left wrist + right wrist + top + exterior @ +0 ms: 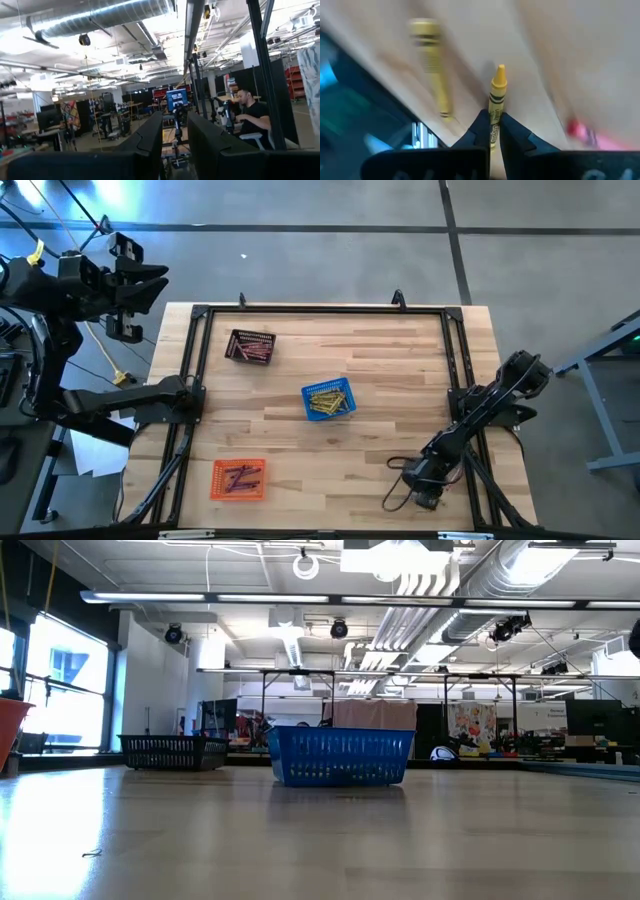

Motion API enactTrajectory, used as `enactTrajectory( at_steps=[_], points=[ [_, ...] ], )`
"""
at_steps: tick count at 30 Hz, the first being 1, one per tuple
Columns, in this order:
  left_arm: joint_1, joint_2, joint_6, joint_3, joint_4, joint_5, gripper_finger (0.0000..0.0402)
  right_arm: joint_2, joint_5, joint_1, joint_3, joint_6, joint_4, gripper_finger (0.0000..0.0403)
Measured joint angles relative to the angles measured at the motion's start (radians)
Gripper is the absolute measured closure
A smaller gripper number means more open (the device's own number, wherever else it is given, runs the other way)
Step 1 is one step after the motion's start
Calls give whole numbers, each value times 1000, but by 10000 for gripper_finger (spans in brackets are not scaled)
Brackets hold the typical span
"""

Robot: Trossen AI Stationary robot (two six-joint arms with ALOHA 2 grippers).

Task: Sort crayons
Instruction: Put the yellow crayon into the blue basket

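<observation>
A: Which step was this?

B: Pick done, I'd say. The right gripper (494, 131) was clamped on a yellow crayon (496, 97), tip sticking out past the fingers. From above, that arm sat low at the table's near right corner (430, 475).

A: Where did the rest lie?

B: Yellow crayons (327, 402) in the blue basket (328, 400) mid-table, red-pink ones in the black basket (251, 346) at the far left, purple ones in the orange basket (238, 479) at the near left. Another yellow crayon (432, 75) and a red one (580, 131) lay loose on the wood near the right gripper.

A: Next move?

B: Probably lift, carry across to the blue basket, release over it. It's a long reach, well apart from the gripper.

A: Left arm?

B: Parked off the table's far left corner. Left gripper (175, 145) had fingers apart, nothing between them, aimed at the room, where a person sat at a desk.

A: Anything unclear?

B: Loose crayons were blurred in the wrist view and too small to find from above. The low view showed no arm.
</observation>
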Motion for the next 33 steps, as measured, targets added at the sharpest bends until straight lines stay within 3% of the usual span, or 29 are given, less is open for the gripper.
enactTrajectory(
  at_steps=[4, 7, 14, 19, 27, 33],
  points=[
    [0, 0, -32, 0, -18, 0, 326, 5, 95, -15, 72, -420, 12, 398],
    [0, 0, -46, 0, -19, 0, 326, 3, 193, -42, 116, -636, -47, 399],
    [0, 0, -35, 0, -19, 0, 326, 2, 531, -206, 188, -861, -228, 398],
    [0, 0, 33, 0, -19, 1, 326, 1, 686, -372, 202, -969, -188, 397],
    [0, 0, 93, 0, -19, 1, 326, 1, 690, -649, 209, -926, -4, 397],
    [0, 0, 133, 0, -19, 1, 326, -2, 607, -691, 276, -926, -22, 400]
  ],
)
